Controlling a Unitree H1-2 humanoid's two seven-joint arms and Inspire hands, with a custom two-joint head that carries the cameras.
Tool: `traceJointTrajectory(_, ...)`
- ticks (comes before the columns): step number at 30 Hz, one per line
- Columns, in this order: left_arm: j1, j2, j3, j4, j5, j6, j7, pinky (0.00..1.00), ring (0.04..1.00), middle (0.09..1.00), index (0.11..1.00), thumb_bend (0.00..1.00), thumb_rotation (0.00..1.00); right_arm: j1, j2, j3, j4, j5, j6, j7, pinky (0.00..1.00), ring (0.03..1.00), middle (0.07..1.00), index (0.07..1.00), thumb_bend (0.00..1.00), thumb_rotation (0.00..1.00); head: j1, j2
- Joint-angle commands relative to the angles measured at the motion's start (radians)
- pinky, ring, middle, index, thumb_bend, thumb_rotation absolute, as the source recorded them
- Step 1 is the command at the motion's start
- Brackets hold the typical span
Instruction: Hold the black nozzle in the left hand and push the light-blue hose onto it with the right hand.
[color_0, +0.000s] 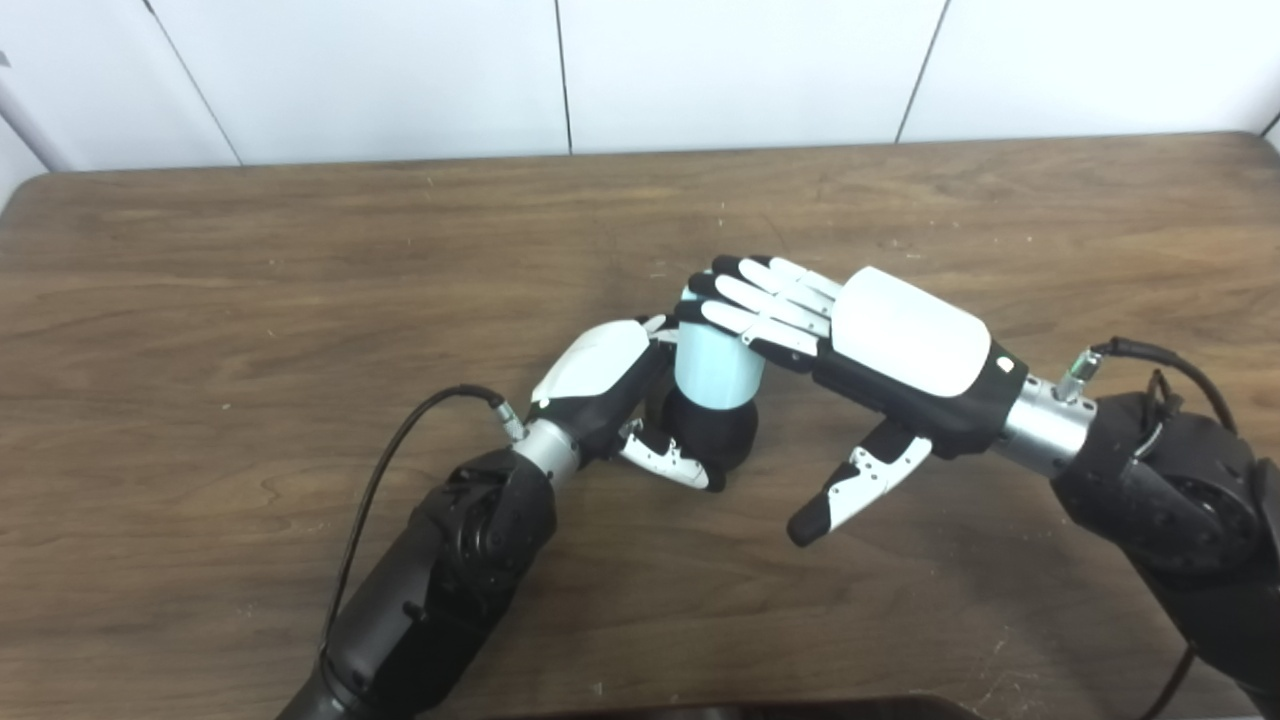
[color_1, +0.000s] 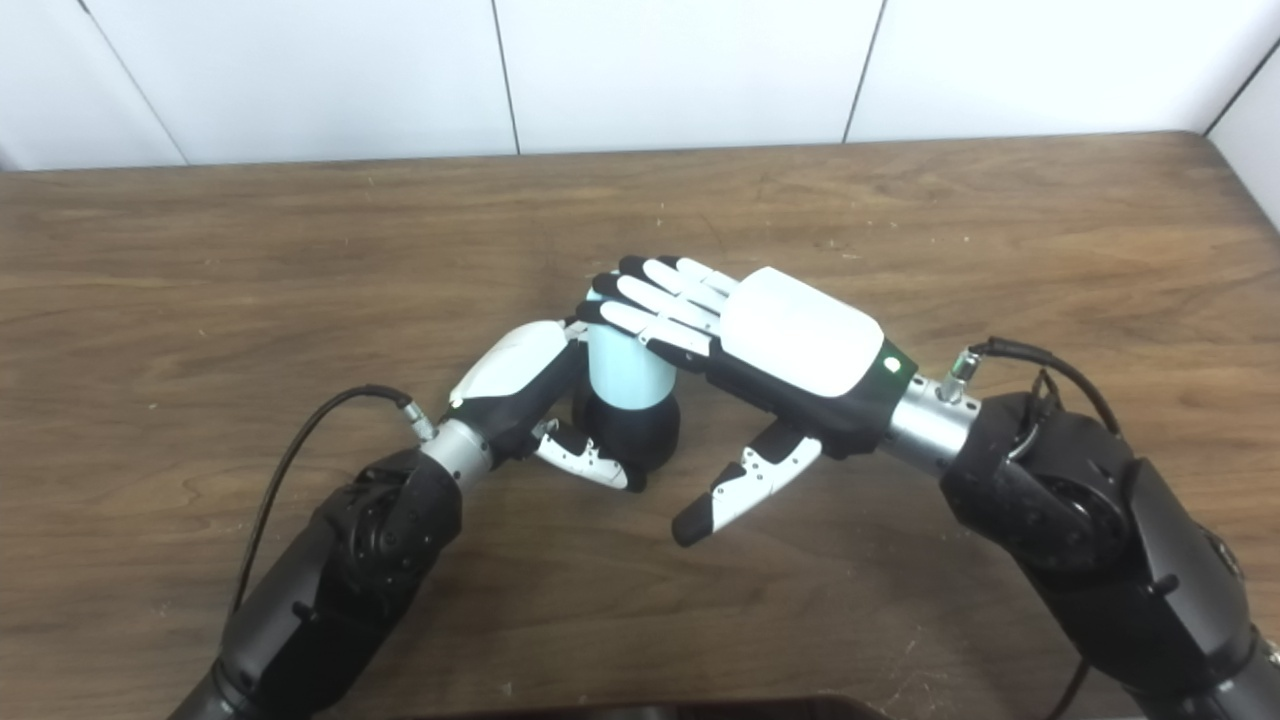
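1. Presently, my left hand (color_0: 610, 385) is wrapped around the rounded black plastic nozzle (color_0: 712, 430), thumb curled across its near side. The grip braces the nozzle upright so it cannot slide on the table.
2. The nozzle stands on the brown wood-grain table (color_0: 300, 300), near the middle and well clear of every edge.
3. The short light-blue cylindrical hose (color_0: 712, 365) stands upright on top of the nozzle, its lower end meeting the black body. How deep it is seated I cannot tell; the joint is partly hidden.
4. My right hand (color_0: 880, 350) holds nothing: its fingers (color_0: 760, 300) lie flat and extended over the hose's top end, thumb hanging free below. I judge this flat placement serves to press straight down, not to grasp.
5. Judgement: the step in hand is the final push. The risk is an off-axis press tipping the hose sideways against my left hand's hold.
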Motion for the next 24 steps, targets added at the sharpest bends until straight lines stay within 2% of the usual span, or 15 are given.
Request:
traceJointTrajectory(1,0.063,0.041,-0.03,0.062,0.012,0.068,-0.098,1.0,0.994,0.869,0.481,0.52,0.04,0.052,-0.028,0.039,0.037,-0.038,0.034,0.091,1.0,1.0,1.0,0.962,0.67,1.0,0.003,0.001)
traceJointTrajectory(7,0.064,0.039,-0.03,0.063,0.014,0.072,-0.099,1.0,0.994,0.869,0.481,0.52,0.04,0.039,-0.031,0.034,0.031,-0.028,0.043,0.096,1.0,1.0,1.0,0.962,0.67,1.0,0.001,-0.001)
traceJointTrajectory(14,0.064,0.037,-0.028,0.063,0.014,0.073,-0.099,1.0,0.994,0.869,0.481,0.52,0.04,-0.009,-0.037,0.014,-0.013,0.008,0.084,0.119,1.0,1.0,1.0,0.961,0.67,1.0,0.0,-0.006)
traceJointTrajectory(19,0.062,0.036,-0.027,0.075,0.011,0.069,-0.091,1.0,0.994,0.866,0.481,0.52,0.04,-0.05,-0.037,-0.018,-0.07,0.041,0.127,0.135,1.0,1.0,1.0,0.961,0.67,1.0,-0.001,-0.009)
traceJointTrajectory(24,0.061,0.033,-0.027,0.077,0.012,0.07,-0.09,1.0,0.994,0.866,0.481,0.52,0.04,-0.079,-0.026,-0.059,-0.082,0.057,0.121,0.119,1.0,1.0,1.0,0.96,0.67,1.0,-0.001,-0.011)
